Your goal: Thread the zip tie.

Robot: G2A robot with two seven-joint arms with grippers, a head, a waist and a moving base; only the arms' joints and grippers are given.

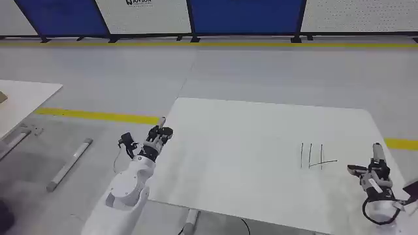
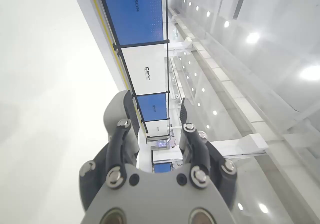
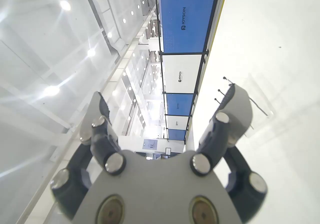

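Note:
Several thin black zip ties [image 1: 311, 156] lie side by side on the white table [image 1: 241, 143], toward its right part, with one lying across their near ends. My right gripper [image 1: 366, 159] sits at the table's right edge, just right of the ties, open and holding nothing. In the right wrist view the zip ties [image 3: 220, 95] show their small heads just past one fingertip [image 3: 233, 92] of the open right gripper [image 3: 167, 101]. My left gripper [image 1: 163, 128] is at the table's left edge, far from the ties. In its own view the left gripper [image 2: 157, 110] is open with nothing in it.
Blue and white partition panels [image 1: 196, 3] stand behind a yellow floor line [image 1: 209, 44] beyond the table. Another white table [image 1: 19, 101] is off to the left. The tabletop [image 2: 37, 60] between the two arms is bare except for the zip ties.

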